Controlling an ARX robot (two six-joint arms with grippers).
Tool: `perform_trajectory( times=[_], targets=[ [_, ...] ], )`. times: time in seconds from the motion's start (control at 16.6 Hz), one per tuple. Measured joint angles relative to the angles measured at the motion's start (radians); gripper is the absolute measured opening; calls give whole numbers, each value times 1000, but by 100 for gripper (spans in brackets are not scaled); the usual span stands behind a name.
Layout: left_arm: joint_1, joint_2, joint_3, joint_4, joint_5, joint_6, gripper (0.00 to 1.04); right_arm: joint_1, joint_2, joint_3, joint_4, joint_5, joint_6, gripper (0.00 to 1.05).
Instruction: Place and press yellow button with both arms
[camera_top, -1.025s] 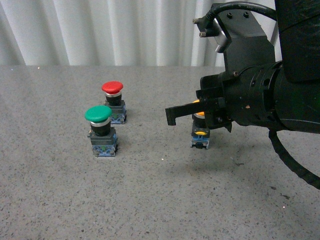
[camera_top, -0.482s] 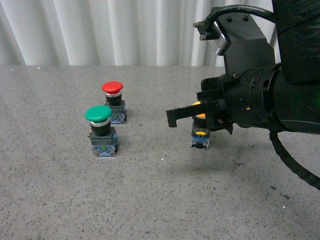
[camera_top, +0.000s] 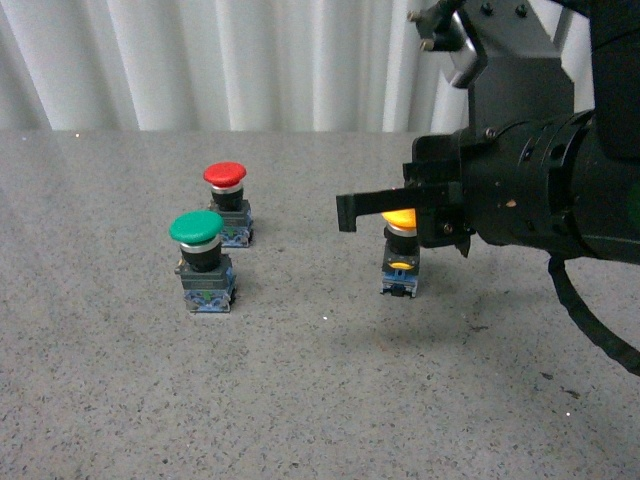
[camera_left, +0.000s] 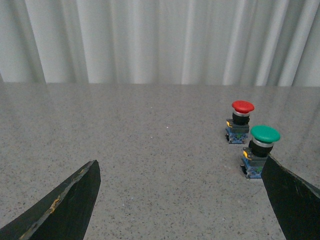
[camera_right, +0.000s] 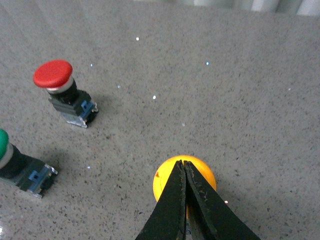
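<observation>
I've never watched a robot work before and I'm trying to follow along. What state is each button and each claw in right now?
Yellow button: upright on the table, cap showing under the right claw.
Green button: upright, untouched.
Red button: upright behind the green one, untouched.
Right claw: shut, empty, tips over the yellow cap; contact cannot be told.
Left claw: wide open, empty, away from the buttons.

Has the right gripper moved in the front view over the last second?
Yes. The right gripper has risen slightly, exposing more of the yellow button cap, which stays put.
</observation>
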Motion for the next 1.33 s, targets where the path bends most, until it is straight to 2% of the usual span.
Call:
perform_trajectory(
  times=[0.3,0.66,0.78,0.84,0.9,0.96,1.09,1.33],
  targets=[
    [0,0,0,0,0,0,98,0,-164,-28,99,-5,77,2],
    [0,0,0,0,0,0,98,-23,-552,-214,73,-59,212,2],
    [0,0,0,0,0,0,98,-48,-735,-307,-32,198,80,2],
    [0,0,0,0,0,0,98,-117,-842,-387,-83,238,6,2],
    [0,0,0,0,0,0,98,-196,-950,-472,-96,228,-51,2],
    [0,0,0,0,1,0,98,-226,-1007,-515,-88,196,-73,2],
    [0,0,0,0,0,0,98,-270,-1071,-571,-73,129,-97,2],
    [0,0,0,0,0,0,98,-349,-1171,-675,-84,57,-107,2]
  ],
)
